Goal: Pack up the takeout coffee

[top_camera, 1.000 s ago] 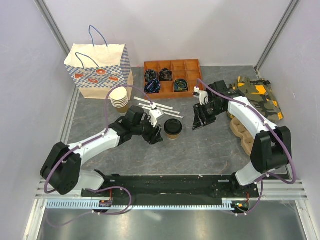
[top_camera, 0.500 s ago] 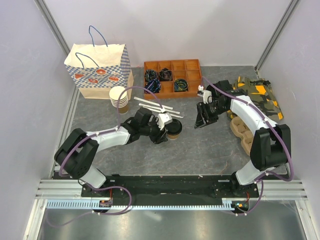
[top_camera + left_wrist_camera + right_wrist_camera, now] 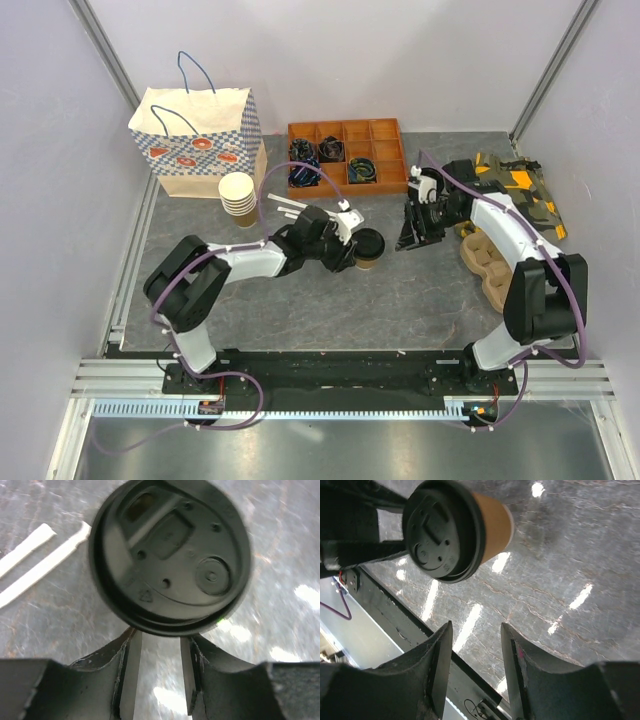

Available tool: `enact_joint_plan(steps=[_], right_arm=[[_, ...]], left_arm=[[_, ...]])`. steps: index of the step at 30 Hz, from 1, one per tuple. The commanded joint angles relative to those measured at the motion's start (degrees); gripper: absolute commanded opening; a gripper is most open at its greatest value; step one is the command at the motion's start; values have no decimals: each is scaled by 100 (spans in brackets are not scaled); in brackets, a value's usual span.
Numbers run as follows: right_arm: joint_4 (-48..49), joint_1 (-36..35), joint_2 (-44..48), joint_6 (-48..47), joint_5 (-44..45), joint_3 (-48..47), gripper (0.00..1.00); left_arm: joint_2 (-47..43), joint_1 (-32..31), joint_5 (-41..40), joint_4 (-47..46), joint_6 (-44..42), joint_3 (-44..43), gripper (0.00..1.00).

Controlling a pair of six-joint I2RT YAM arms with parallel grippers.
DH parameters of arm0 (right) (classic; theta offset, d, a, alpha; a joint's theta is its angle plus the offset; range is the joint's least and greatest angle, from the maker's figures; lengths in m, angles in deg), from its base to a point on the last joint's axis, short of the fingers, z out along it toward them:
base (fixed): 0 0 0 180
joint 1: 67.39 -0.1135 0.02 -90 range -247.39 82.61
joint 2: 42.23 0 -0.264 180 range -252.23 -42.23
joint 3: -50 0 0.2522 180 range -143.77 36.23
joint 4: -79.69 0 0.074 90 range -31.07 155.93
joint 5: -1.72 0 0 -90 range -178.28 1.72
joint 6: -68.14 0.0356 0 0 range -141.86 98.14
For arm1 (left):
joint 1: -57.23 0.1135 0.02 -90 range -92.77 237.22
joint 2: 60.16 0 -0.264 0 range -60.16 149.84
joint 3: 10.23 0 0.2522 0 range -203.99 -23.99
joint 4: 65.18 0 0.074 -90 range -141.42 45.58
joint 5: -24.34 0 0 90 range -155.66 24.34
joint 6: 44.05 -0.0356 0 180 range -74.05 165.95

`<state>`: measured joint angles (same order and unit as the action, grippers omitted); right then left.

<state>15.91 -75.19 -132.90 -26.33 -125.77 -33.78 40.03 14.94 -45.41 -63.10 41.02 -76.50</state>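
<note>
**Top view, left to right.** Upper left: bag (image 3: 195, 135) and cup stack (image 3: 238, 194). Centre: the left gripper (image 3: 350, 250) meets the coffee (image 3: 368, 246), which sits mid-frame below the tray (image 3: 345, 128). Its fingers (image 3: 127, 680) reach under the lid (image 3: 170, 555), but whether they clamp the cup cannot be told. Right of centre: the right gripper (image 3: 413, 232) has its jaws partly apart and empty, near the coffee without touching it. Far right: carrier (image 3: 490, 270).

readable text: none | black lid (image 3: 170, 555): embossed triangle mark, unreadable
</note>
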Motion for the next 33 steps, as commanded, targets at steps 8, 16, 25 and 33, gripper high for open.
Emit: enact_joint_plan(steps=[8,16,25,33], right_arm=[[941,217,805,763,462,761,51],[2398,217,788,1404,559,1815,47],[3964,129,252,2230,357,2159,40],[4571,67,-345,2547,462,1975,37]], left_arm=[[1055,-131,-812,-458,1073,-1348,43],[1127,-122,-628,-616,1222,-1420,44],[1074,-105,-513,-642,1451,-1235,45],[1153,27,-478,-616,1460,-1314,45]])
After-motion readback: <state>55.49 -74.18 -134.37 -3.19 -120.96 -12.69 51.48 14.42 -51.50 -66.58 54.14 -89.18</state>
